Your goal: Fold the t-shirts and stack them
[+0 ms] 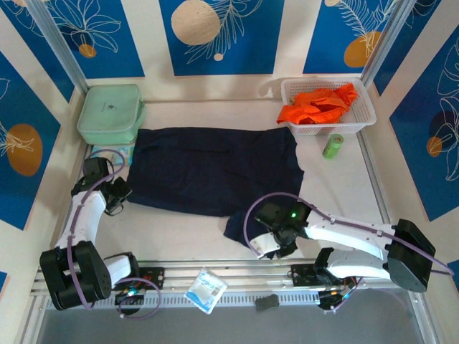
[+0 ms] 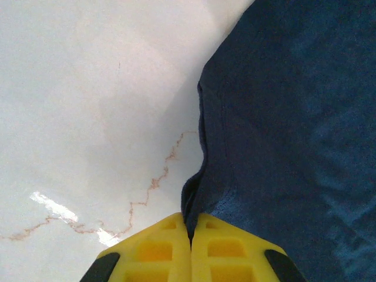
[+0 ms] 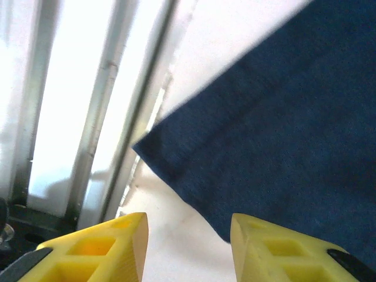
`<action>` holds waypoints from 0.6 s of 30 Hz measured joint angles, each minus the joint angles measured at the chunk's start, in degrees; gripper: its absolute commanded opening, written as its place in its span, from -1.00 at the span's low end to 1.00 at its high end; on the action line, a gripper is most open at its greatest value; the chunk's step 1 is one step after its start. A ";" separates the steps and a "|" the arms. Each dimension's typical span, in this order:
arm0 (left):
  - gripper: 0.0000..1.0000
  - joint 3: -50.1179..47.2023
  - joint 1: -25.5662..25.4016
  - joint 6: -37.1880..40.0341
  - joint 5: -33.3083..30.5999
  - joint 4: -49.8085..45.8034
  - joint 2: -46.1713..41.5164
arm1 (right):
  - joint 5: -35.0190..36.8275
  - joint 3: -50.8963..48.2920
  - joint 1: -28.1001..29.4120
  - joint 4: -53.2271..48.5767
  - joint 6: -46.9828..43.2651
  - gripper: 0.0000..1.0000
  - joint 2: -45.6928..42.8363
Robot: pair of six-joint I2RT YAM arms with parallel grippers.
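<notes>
- Right claw [image 3: 188,238]: apart, low over table [image 3: 235,53], corner of navy shirt [image 3: 276,135] just ahead of the tips.
- Left claw [image 2: 189,222]: together, clamped on the navy shirt's edge.
- Far beyond right claw: orange shirt [image 1: 319,104] bunched in basket [image 1: 315,130].

White table [image 1: 344,193], navy t-shirt [image 1: 208,172] spread flat, basket [image 1: 358,123], green case [image 1: 110,112], green can [image 1: 333,146]

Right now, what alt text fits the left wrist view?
The left hand, yellow-fingered, is shut on a bunched edge of the navy t-shirt, which covers the right side. White table with a thin reddish line lies to the left.
</notes>
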 measured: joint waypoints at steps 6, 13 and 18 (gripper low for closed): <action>-1.00 0.00 0.00 -0.04 0.07 0.09 0.00 | 0.13 0.00 5.25 0.09 0.26 -0.20 2.86; -1.00 0.00 0.00 -0.04 0.63 0.11 0.09 | 0.09 -0.15 8.98 2.38 2.71 -0.21 8.55; -1.00 0.00 0.00 -0.28 0.90 0.31 0.17 | 0.85 0.09 10.16 4.35 5.01 -0.31 12.00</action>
